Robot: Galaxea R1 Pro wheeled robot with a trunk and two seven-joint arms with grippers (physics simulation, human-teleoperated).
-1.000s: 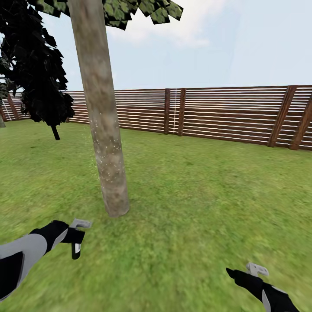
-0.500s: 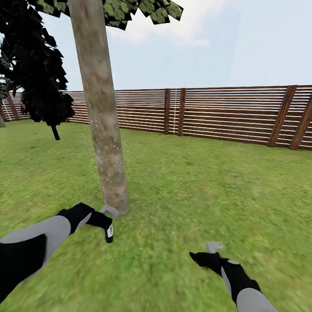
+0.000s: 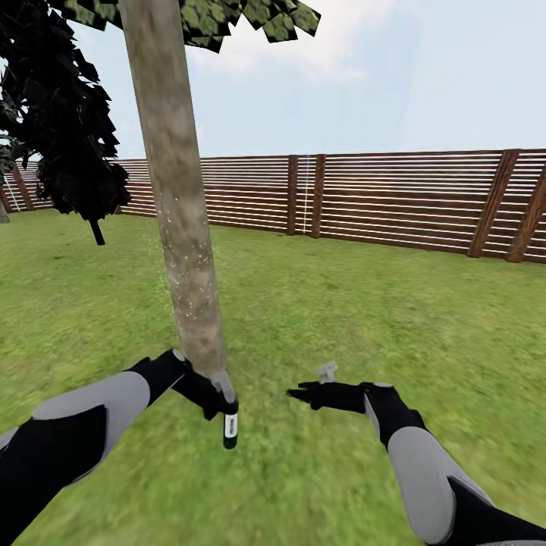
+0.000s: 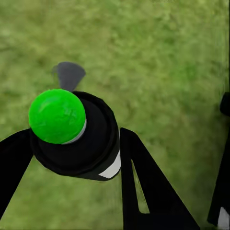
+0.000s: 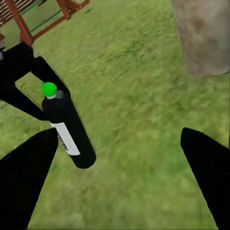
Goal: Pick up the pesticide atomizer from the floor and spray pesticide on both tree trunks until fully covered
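Note:
The tree trunk [image 3: 180,227] rises thick and grey-brown in the left half of the head view, with fine pale specks on its lower part. Its base also shows in the right wrist view [image 5: 203,33]. My left gripper [image 3: 220,398] is shut on the pesticide atomizer [image 3: 230,426], a slim dark bottle with a white label that hangs just in front of the trunk's foot. Up close the atomizer [image 4: 91,143] shows a green cap between my left gripper's [image 4: 76,163] fingers. My right gripper [image 3: 297,393] is open and a little to the bottle's right; its fingers [image 5: 24,182] stand wide apart facing the atomizer [image 5: 69,132].
Green lawn [image 3: 364,318] spreads all around. A brown slatted fence [image 3: 394,197] bounds it at the back. A dark leafy tree [image 3: 68,129] stands at the far left behind the trunk.
My left arm has swung right and forward, carrying the atomizer from the lawn's left to the trunk's foot. My right arm has moved up and left toward the bottle.

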